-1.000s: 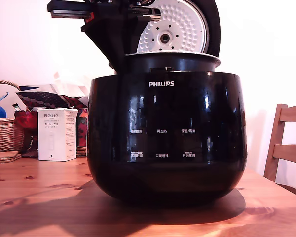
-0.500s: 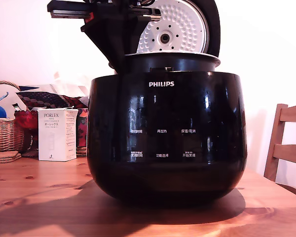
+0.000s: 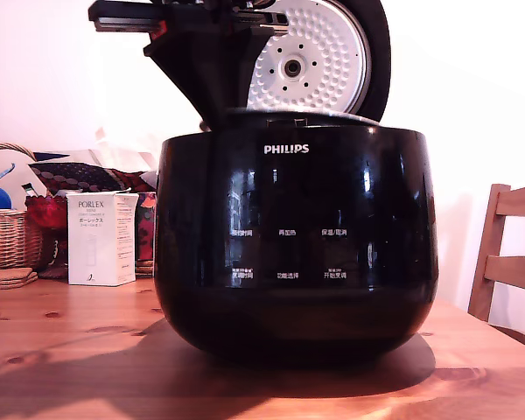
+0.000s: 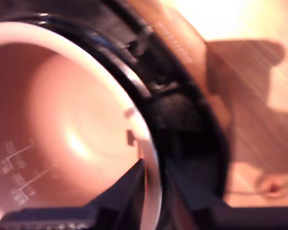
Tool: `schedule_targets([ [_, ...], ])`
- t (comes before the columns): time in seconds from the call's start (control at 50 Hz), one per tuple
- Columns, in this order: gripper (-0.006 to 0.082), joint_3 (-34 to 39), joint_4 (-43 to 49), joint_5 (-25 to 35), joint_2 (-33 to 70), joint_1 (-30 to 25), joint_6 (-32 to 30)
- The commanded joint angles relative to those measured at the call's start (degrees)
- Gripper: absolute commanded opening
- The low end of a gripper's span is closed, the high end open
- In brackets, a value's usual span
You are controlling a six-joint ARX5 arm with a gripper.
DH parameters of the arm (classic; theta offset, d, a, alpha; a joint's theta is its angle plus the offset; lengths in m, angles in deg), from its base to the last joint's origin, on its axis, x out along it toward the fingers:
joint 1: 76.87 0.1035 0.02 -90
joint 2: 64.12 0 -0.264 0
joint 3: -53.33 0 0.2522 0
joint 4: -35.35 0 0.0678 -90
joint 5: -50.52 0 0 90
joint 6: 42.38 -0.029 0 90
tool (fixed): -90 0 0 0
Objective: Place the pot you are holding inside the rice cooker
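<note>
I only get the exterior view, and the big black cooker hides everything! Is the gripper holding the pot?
Observer: Yes. The wrist view shows the gripper pinching the pot by its rim, one finger inside, one outside.
Operator: What's inside the pot?
Observer: Nothing; it is pale and empty, with level marks on its wall.
Operator: Is it in the cooker?
Observer: The rice cooker has its dark top ringing the pot's rim, so it sits in the opening.

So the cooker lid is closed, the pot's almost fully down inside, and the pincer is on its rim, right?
Not the lid. The exterior view shows the lid open, its dimpled inner plate upright behind the cooker. The rest stands: only the rim of the pot shows above the body, and the wrist view shows the pincer straddling that rim.
</note>
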Motion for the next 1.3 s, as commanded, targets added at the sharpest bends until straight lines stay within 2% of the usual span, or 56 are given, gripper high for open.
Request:
schedule_targets([
  [0.0,0.0117,-0.6,0.6,0.5,0.9,-0.6,0.2],
  [0.44,0.0101,-8.7,3.7,0.2,0.9,-0.5,5.6],
  [0.54,0.0007,-9.4,5.0,-1.9,0.6,-0.5,10.9],
  [0.58,-0.0029,-9.4,5.0,-3.0,0.5,-0.5,10.9],
  [0.6,-0.0023,-9.4,5.0,-3.7,0.5,-0.5,14.8],
  [0.64,-0.0023,-9.4,5.0,-4.8,0.5,-0.5,15.3],
  [0.66,-0.0023,-9.4,5.0,-5.4,0.5,-0.5,19.6],
  [0.7,-0.0023,-9.4,5.0,-6.0,0.5,-0.5,20.2],
  [0.72,-0.0023,-9.4,5.0,-6.3,0.5,-0.4,25.2],
  [0.76,-0.0023,-9.4,5.0,-7.0,0.5,-0.2,28.2],
  [0.8,-0.0023,-9.4,5.0,-8.0,0.5,0.2,28.2],
  [0.82,-0.0023,-9.4,5.0,-8.6,0.5,0.3,34.1],
  [0.86,-0.0023,-9.4,5.0,-9.7,0.5,0.6,34.1],
  [0.88,-0.0023,-9.4,5.0,-10.3,0.4,0.8,39.5],
  [0.92,-0.0023,-9.4,5.1,-10.9,0.4,1.4,40.6],
  [0.94,-0.0023,-9.4,5.1,-12.0,0.4,1.7,45.4],
  [0.98,-0.0023,-9.4,5.1,-12.5,0.4,2.5,46.8],
  [1.02,-0.0023,-9.4,5.2,-13.9,0.4,3.4,52.2],
  [1.06,-0.0023,-9.4,5.2,-14.4,0.4,4.4,52.2],
  [1.08,-0.0023,-9.4,5.2,-14.6,0.4,4.9,56.9],
  [1.12,-0.0023,-9.4,5.1,-14.7,0.4,6.0,56.9],
  [1.14,-0.0023,-9.4,5.2,-14.7,0.3,6.5,61.4],
  [1.22,-0.0023,-9.4,5.1,-14.6,0.0,8.9,61.9],
  [1.24,-0.0023,-9.4,5.1,-14.6,0.0,9.4,65.2],
  [1.28,-0.0023,-9.4,5.0,-14.3,-0.5,10.8,65.2],
])
